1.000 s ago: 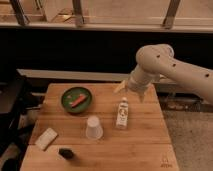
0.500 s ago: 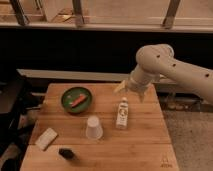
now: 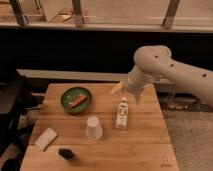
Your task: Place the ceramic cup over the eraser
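Desk (image 3: 145, 145) check: ceramic cup not over eraser.
Pale flat block (image 3: 46, 138) at the left edge; black eraser (image 3: 65, 153) uncovered near the front; green bowl (image 3: 76, 99) at the rear; ceramic cup (image 3: 93, 127) mid-desk, wider end down, apart from the eraser; small bottle (image 3: 122, 113) upright beside it; pincer (image 3: 126, 95) just above the bottle, spread apart, holding nothing.

jaws hover just behind bottle (image 3: 121, 112); ceramic cup (image 3: 93, 128) mid table (image 3: 145, 145), eraser (image 3: 65, 153) nr front edge, apart.
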